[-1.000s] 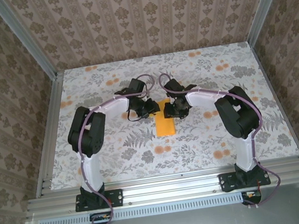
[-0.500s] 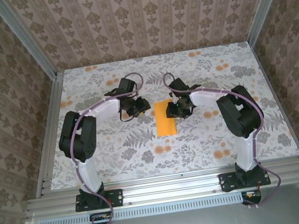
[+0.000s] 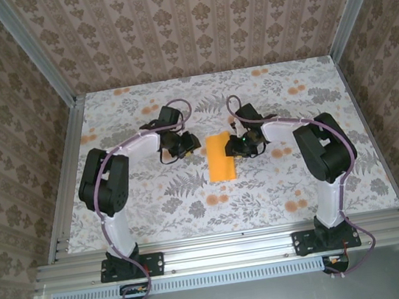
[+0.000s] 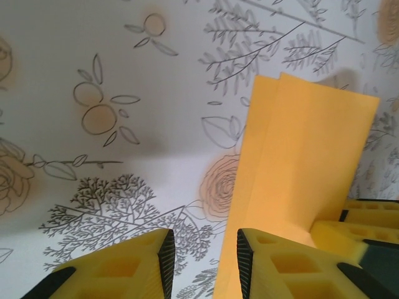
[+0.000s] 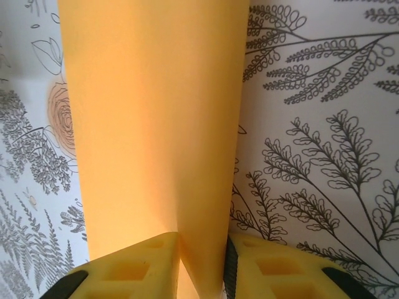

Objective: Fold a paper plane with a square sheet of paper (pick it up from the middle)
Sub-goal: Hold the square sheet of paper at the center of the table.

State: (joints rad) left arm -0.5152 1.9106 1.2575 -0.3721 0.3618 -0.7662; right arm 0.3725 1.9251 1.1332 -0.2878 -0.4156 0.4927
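The square sheet of paper (image 3: 220, 160) lies folded into a narrow orange strip at the table's centre. It also shows in the left wrist view (image 4: 299, 162) and the right wrist view (image 5: 149, 124). My right gripper (image 3: 241, 146) sits at the strip's far right edge. Its jaws (image 5: 201, 249) are closed on a raised fold of the paper that fills the gap between them. My left gripper (image 3: 187, 147) hovers just left of the strip. It (image 4: 204, 249) stands open with bare tablecloth between its fingers, and its right finger (image 4: 280, 261) overlaps the paper's left edge.
The table is covered by a floral tablecloth (image 3: 155, 200) and bounded by aluminium rails (image 3: 63, 183) and patterned walls. The right gripper's yellow fingers (image 4: 358, 227) show at the lower right of the left wrist view, close to my left gripper.
My left gripper has drawn back leftward off the paper, uncovering the strip. The right gripper has shifted slightly right and its jaws have narrowed onto the fold.
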